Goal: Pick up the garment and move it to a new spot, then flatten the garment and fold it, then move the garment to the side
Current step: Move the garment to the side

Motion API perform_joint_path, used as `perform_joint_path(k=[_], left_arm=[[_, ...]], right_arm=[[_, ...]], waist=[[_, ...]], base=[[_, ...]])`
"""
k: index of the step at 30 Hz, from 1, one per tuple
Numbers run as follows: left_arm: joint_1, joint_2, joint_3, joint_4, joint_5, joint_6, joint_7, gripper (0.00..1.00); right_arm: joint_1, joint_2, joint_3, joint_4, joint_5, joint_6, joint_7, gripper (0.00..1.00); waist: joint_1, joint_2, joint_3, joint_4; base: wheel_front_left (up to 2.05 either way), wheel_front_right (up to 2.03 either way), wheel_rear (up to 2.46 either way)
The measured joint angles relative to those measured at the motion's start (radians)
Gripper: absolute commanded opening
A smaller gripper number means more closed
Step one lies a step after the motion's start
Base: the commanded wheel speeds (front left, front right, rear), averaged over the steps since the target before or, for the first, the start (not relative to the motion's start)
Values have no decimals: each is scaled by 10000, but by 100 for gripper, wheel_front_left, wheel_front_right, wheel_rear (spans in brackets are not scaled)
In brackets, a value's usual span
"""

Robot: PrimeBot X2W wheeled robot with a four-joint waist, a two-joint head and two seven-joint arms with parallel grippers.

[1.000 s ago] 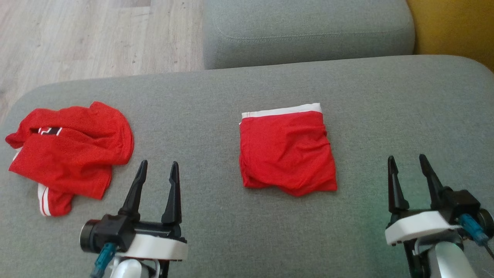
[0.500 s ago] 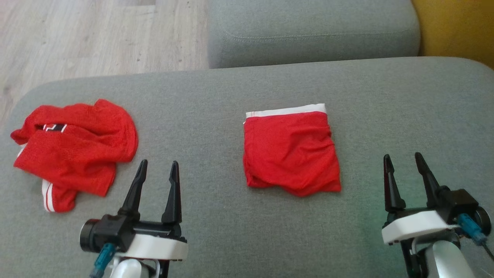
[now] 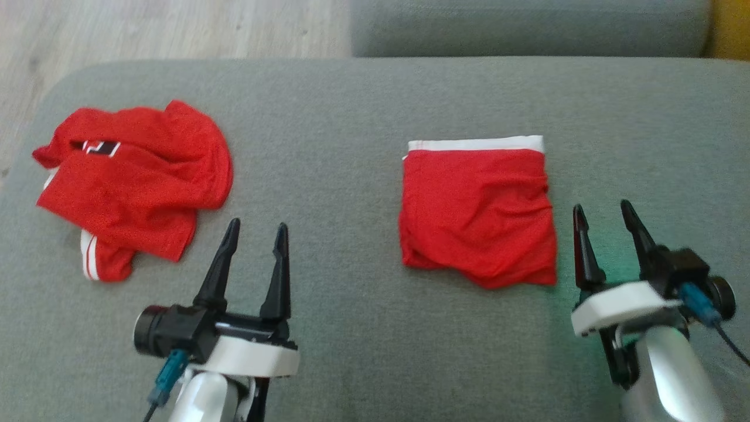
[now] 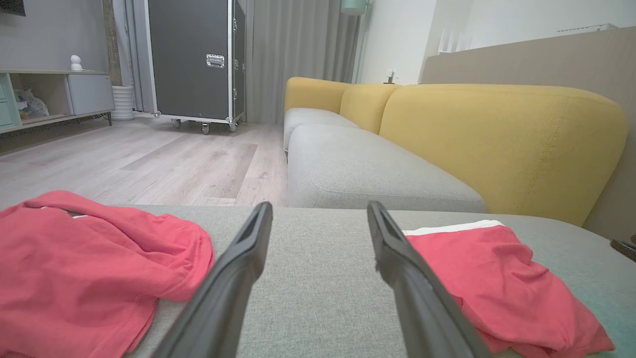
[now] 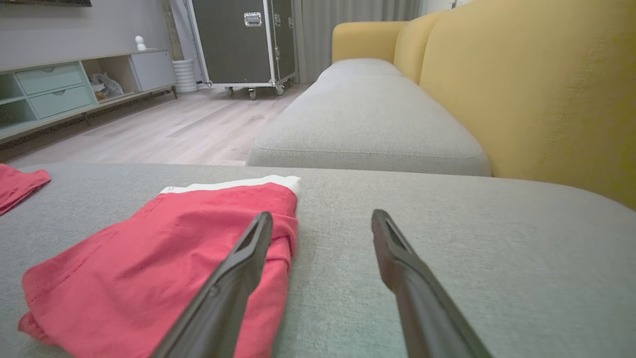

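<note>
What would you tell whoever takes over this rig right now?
Left gripper: open, empty, over the grey cushion between the two garments.
Right gripper: open, empty, just right of the folded red garment.
The crumpled red garment lies at the cushion's left end.
Done: one garment folded.
Left: probably moving it aside; the crumpled one is not folded.

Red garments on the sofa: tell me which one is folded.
The right-hand garment, beside the right gripper: a neat rectangle with a white band along its far edge. The left-hand garment lies crumpled.
</note>
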Motion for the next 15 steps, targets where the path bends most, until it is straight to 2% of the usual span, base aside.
perform_joint_path(k=[5, 15], left_arm=[[-327, -4, -313, 15, -58, 13, 0, 100], [-679, -6, -662, 107, -113, 201, 0, 100]], right_arm=[[-1130, -6, -81, 1363, 8, 0, 163, 100], [-2762, -21, 268, 4174, 1168, 0, 1133, 100]], waist=[[0, 0, 414, 386], [-1, 0, 967, 1096]], base=[[0, 0, 0], [0, 0, 0]])
